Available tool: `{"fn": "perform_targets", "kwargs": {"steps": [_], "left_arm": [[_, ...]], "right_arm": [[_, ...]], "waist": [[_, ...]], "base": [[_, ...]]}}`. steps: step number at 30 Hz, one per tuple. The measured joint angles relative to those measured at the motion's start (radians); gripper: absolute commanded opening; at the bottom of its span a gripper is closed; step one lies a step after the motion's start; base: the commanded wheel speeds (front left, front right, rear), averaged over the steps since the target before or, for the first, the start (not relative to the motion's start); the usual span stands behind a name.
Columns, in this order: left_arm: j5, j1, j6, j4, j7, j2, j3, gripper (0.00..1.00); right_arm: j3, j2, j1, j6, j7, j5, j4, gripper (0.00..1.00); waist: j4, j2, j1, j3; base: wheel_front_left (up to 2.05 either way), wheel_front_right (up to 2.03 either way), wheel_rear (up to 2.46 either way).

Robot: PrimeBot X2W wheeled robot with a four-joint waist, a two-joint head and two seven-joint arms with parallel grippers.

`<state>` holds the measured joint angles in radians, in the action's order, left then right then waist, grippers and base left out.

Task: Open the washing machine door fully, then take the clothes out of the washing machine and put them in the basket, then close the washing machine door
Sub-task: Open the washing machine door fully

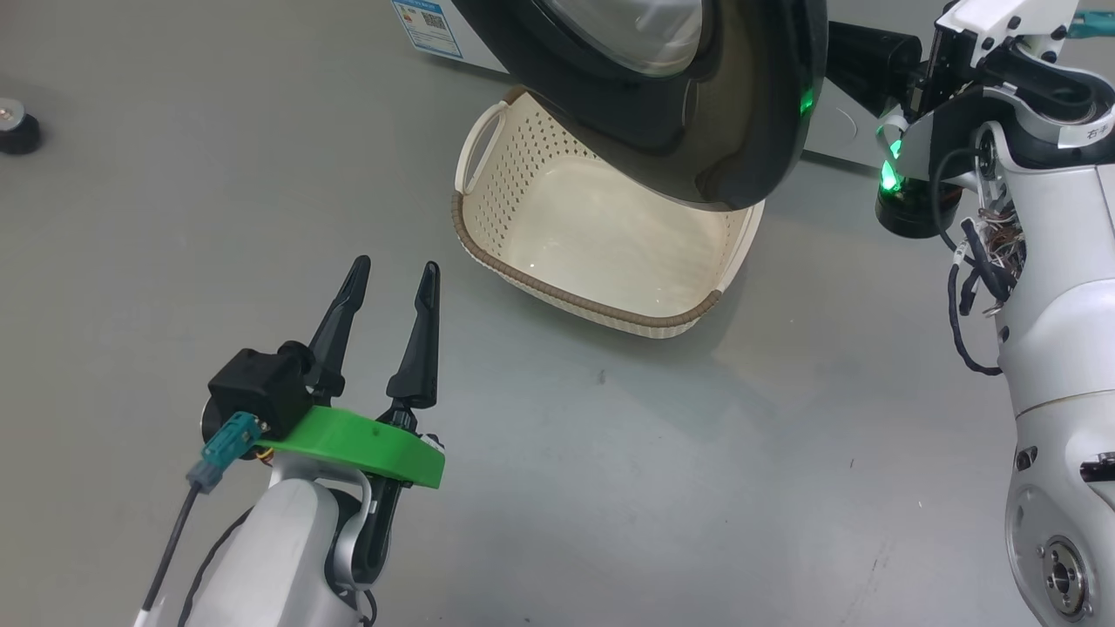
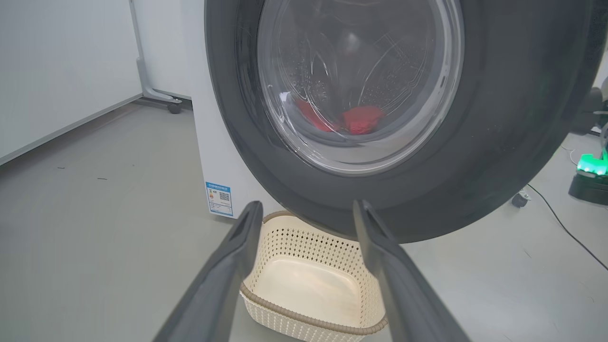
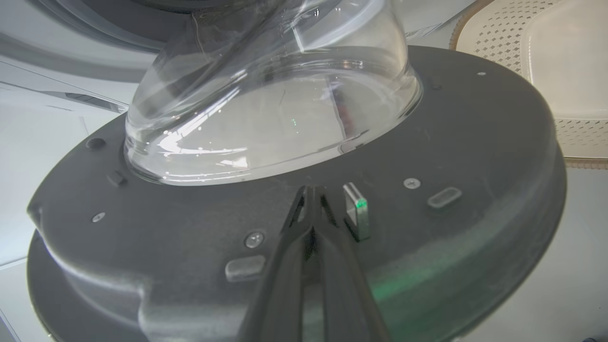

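The washing machine door [image 1: 749, 131] stands partly swung out over the cream basket [image 1: 557, 300], which is empty. Through the door's glass [image 2: 356, 85], red clothes [image 2: 361, 118] lie in the drum of the white washing machine [image 2: 213, 142]. My left gripper [image 1: 394, 266] is open, high over the floor in front of the basket [image 2: 304, 323] and apart from it. My right gripper [image 3: 311, 191] is shut, its tips against the door's dark inner ring [image 3: 475, 142] beside the metal latch [image 3: 357, 216], just below the glass bowl [image 3: 266, 95]. In the head view the door hides its fingers.
A small black round object [image 1: 17, 126] sits on the floor at far left. A black base with a green light [image 2: 589, 180] and a cable [image 2: 565, 228] lie right of the machine. A wheeled stand leg [image 2: 161, 95] is left of the machine. Grey floor spreads around the basket.
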<state>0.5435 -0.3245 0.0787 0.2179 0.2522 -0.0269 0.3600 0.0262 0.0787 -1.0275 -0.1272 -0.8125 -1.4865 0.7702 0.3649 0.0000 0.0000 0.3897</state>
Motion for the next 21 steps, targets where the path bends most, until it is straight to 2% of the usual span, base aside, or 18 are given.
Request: {"fn": "perform_targets", "kwargs": {"steps": [21], "left_arm": [[-0.010, 0.014, 0.000, 0.001, 0.000, 0.000, 0.006, 1.00]], "right_arm": [[-0.205, 0.001, 0.068, 0.001, -0.033, -0.206, -0.045, 0.00]], "waist": [[0.011, 0.0000, 0.0000, -0.031]], "base": [[0.00, 0.00, 0.00]]}}
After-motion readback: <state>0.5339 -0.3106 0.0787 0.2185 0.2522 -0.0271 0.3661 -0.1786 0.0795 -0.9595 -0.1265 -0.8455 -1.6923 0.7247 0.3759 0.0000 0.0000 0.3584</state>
